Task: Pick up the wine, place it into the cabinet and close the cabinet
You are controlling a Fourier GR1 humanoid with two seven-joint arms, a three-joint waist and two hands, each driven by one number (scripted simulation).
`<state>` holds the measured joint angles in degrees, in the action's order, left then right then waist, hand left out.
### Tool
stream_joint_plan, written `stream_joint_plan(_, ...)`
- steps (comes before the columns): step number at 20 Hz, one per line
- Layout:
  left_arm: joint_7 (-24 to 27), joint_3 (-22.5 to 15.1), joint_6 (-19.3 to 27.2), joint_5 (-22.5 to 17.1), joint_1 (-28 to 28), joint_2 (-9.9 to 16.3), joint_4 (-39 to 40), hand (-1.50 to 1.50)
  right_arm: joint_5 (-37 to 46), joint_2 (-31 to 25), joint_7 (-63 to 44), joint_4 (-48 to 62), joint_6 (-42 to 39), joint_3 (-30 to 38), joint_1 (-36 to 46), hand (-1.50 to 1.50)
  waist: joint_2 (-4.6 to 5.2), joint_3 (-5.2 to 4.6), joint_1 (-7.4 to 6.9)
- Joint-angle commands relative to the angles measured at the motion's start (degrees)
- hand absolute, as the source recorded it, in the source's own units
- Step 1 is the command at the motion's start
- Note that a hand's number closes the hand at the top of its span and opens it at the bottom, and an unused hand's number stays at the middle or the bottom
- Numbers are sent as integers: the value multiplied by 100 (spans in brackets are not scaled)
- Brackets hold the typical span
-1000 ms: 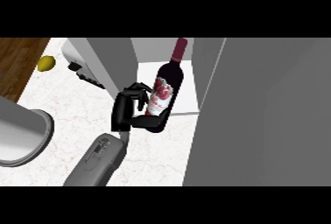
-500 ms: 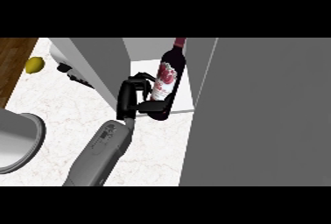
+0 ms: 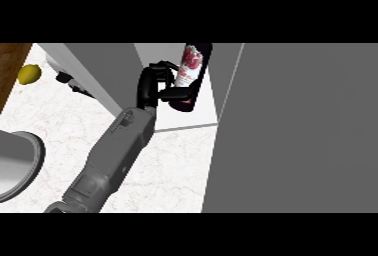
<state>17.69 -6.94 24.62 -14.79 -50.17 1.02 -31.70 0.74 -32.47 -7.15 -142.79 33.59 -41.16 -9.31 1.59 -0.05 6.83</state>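
**Wine bottle being carried into the cabinet, door not shut yet**

The wine bottle (image 3: 190,75) is held by a hand (image 3: 156,85) whose fingers are curled round the lower body of the bottle, label side facing up toward the camera. Which arm this is can't be settled for sure from one forearm coming in at lower left; it's taken as the left one here. The other hand isn't seen anywhere.

The bottle is kept more or less upright, probably so it can be stood on its base once let go. It's positioned over the pale cabinet floor (image 3: 193,119), inside the opening between the grey side wall (image 3: 96,70) on the left and the big grey door panel (image 3: 295,130) on the right. Whether the base is already touching the cabinet floor can't be told from this angle.

The grip low on the body makes sense: the neck is left free and pointed deeper in.

On the marble table (image 3: 177,170) a lemon (image 3: 28,74) is seen far left, and part of a grey bowl (image 3: 18,165) at the left edge, both well apart from the action.

Judged from this, placing is nearly done; release and door closing are still to come.
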Motion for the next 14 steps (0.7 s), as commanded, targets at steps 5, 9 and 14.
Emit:
stream_joint_plan(5,453,301,40,131,-829,194,1166,-150,-259,-261,-111,-802,-155,10,-350,-150,43,-4,100)
stream_joint_plan(9,868,309,302,286,-809,217,1564,-150,-328,-150,214,-621,-216,-98,-435,-150,73,2,127)
stream_joint_plan(14,875,424,464,314,-1135,368,1942,-150,-239,-242,235,-637,-258,-124,-508,-150,69,-5,136)
